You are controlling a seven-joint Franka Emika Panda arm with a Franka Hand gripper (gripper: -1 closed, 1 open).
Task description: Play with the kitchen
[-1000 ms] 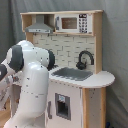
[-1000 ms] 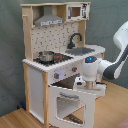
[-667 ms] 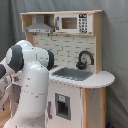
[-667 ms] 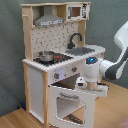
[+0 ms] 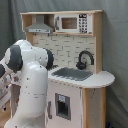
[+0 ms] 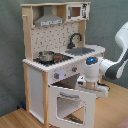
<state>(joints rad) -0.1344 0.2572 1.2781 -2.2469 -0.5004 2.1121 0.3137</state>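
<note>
In the second exterior view, the kitchen's [image 6: 55, 60] oven door [image 6: 70, 102] hangs open at lower centre with the gripper [image 6: 92, 89] just behind it, finger state indeterminable; the small pot [image 6: 46, 56] and knobs [image 6: 56, 76] appear untouched.

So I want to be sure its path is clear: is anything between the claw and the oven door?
Nothing visible. In the second exterior view the claw sits right behind the top edge of the open oven door of the kitchen, with no object between them.
</note>
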